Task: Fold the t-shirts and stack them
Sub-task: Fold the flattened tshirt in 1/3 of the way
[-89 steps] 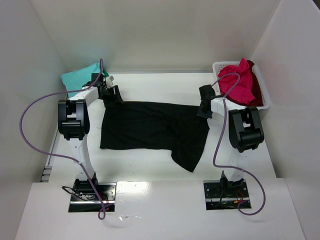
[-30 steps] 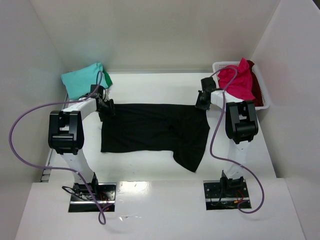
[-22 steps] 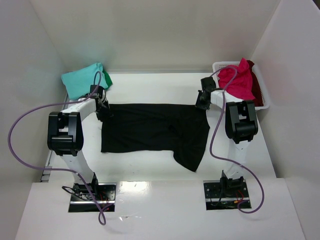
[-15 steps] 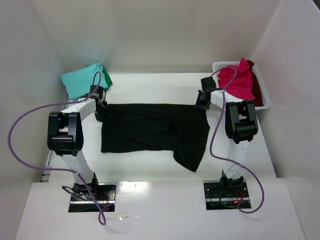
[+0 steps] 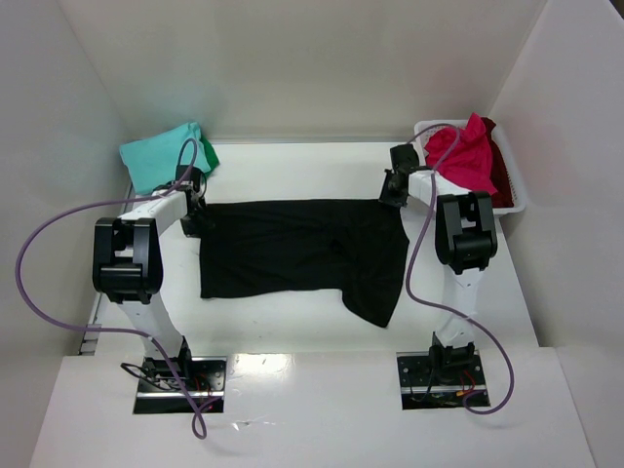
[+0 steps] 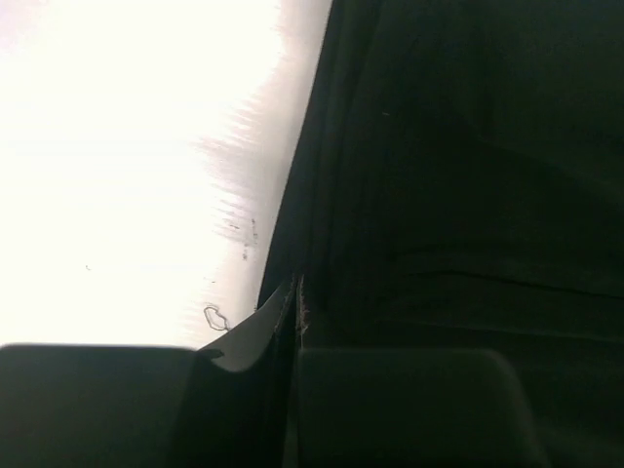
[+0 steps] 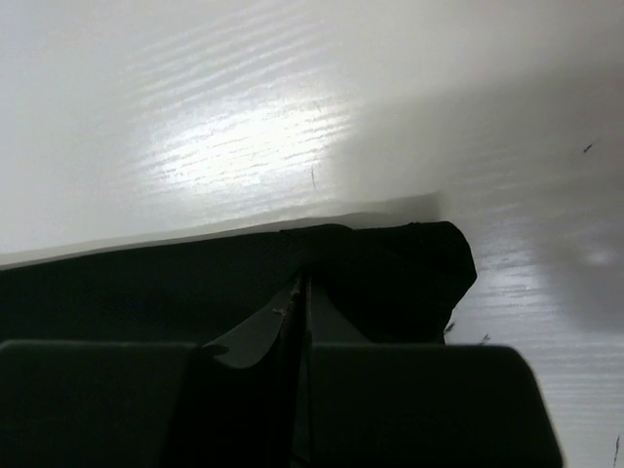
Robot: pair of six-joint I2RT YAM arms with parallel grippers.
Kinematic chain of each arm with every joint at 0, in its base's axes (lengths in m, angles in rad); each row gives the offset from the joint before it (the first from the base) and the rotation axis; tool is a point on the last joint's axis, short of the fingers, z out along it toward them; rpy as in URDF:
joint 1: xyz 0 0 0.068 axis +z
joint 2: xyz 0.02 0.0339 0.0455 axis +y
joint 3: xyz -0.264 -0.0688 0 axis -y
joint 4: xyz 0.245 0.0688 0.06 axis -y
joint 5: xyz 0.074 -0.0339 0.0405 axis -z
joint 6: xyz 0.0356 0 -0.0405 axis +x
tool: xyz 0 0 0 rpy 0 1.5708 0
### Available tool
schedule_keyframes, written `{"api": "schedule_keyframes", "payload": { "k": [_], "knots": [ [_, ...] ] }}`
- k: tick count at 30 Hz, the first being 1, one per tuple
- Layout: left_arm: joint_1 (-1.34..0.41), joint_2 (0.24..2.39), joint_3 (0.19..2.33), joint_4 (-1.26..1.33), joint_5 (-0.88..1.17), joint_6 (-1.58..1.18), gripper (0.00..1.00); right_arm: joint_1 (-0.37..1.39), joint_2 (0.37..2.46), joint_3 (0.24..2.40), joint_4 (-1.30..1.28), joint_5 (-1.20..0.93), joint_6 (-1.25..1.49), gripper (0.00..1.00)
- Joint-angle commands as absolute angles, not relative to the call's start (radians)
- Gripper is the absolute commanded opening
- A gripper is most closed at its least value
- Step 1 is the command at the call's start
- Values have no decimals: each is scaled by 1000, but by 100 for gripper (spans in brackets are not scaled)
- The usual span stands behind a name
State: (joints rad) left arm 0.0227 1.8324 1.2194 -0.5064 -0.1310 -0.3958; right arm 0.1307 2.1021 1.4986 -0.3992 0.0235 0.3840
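black t-shirt, one, spread flat, left hand and right hand each clamped on a far corner

White table — black t-shirt spread; teal shirt, seemingly atop green shirt; basket far right.

**Both arms extended, end effectors pinched shut**

Left end effector is down low, fingers pressed together on the far-left corner of the black t-shirt. Right end effector is the same, clamped on the far-right corner. Both forearms angle inward, elbows raised.
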Motion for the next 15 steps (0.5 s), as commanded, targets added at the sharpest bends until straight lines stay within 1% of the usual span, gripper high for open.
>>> {"api": "schedule_keyframes", "payload": {
  "k": [1,2,10,11,15],
  "knots": [
    [23,1847,1252,-525,-175,-399,5,114,2140,1565,-408,58,365,7],
    [23,1847,1252,-525,-175,-399,4,114,2140,1565,-408,58,365,7],
    [51,1865,1270,-525,-198,-408,4,95,2161,1603,-417,58,356,7],
    [60,1865,1282,-525,-169,-408,4,95,2161,1603,-417,58,356,7],
    [60,1853,1292,-488,-62,-397,24,95,2161,1603,-417,46,356,7]
  ]
}}
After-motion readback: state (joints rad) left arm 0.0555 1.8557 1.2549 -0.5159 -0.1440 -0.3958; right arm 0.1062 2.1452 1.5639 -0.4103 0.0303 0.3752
